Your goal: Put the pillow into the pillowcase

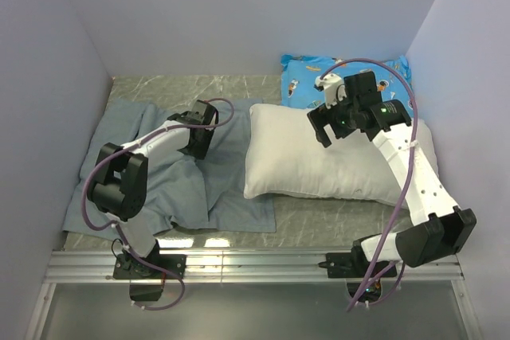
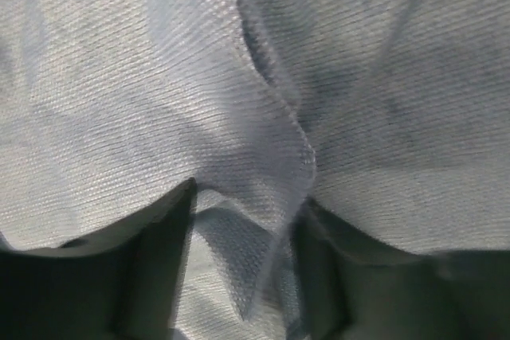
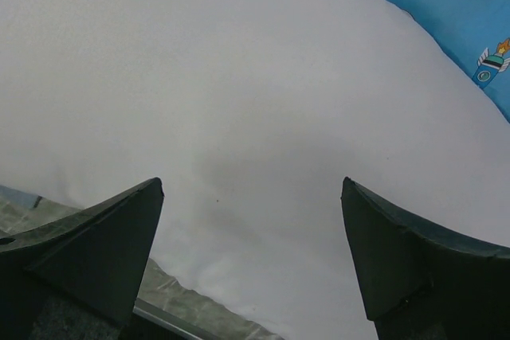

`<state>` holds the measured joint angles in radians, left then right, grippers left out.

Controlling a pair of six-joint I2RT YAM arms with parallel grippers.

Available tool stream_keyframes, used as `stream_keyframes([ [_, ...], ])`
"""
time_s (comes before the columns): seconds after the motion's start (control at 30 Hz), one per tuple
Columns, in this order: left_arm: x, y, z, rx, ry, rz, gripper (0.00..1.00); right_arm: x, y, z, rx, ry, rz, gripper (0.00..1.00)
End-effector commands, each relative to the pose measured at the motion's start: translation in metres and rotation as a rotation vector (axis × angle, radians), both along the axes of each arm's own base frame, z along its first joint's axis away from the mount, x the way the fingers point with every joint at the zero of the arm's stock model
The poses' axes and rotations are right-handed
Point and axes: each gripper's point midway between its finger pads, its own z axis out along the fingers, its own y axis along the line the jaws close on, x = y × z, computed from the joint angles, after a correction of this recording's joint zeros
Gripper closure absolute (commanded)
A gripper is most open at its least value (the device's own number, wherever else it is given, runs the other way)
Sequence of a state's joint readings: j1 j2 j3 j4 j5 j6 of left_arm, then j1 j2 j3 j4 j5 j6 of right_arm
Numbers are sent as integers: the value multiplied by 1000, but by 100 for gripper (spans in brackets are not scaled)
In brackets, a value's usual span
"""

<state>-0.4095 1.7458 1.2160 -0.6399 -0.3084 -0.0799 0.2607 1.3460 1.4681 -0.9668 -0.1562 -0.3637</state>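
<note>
**Condition.** The large plain white puffy pillow (image 1: 303, 165) lies on the grey marbled table (image 1: 319, 216), right of centre and wholly outside the limp, dusty grey-blue fabric pillowcase (image 1: 179, 193). The pillowcase lies crumpled to the pillow's left, and their edges touch near the middle. A bright blue cartoon-print cushion (image 1: 299, 76) sits behind the pillow and is no part of the job.

**Left fingers (image 2: 151, 276).** They stand apart, pressed down into the pillowcase, with a raised fold between them that they have not clamped.

**Right fingers (image 3: 96, 252).** They are spread wide well above the pillow's surface and grip nothing.

**Assessment.** The step in hand appears to be finding and opening the mouth of the pillowcase; insertion is not yet begun.

**Recommended practice.**
- The left fingers should pinch a single layer at the hem, because catching both layers would hold the opening shut.
- Which edge is the mouth cannot be told from these views.
- The right fingers should take a pillow corner rather than the broad face, where the filling is likely to slip out of the grasp.
</note>
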Motion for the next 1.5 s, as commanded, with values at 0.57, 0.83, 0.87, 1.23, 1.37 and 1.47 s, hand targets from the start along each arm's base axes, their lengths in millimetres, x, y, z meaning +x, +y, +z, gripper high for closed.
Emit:
stream_keyframes([
  [0.57,-10,1,81,-191,-140,-10,100,53,43,-3,-127,-114,323,0],
  [0.83,-15,-7,83,-233,-116,-39,100,47,86,5,-56,-72,615,0],
  [0.87,-15,-8,83,-238,-114,-44,99,47,89,1,-54,-52,629,0],
  [1.23,-15,-16,83,-313,-96,-57,99,5,96,-142,-163,330,754,0],
  [1.37,-15,-22,87,-362,-94,-77,99,-10,99,-153,-121,377,751,28],
  [1.47,-12,-27,99,-402,-125,-96,99,-3,106,-131,-86,311,732,74],
])
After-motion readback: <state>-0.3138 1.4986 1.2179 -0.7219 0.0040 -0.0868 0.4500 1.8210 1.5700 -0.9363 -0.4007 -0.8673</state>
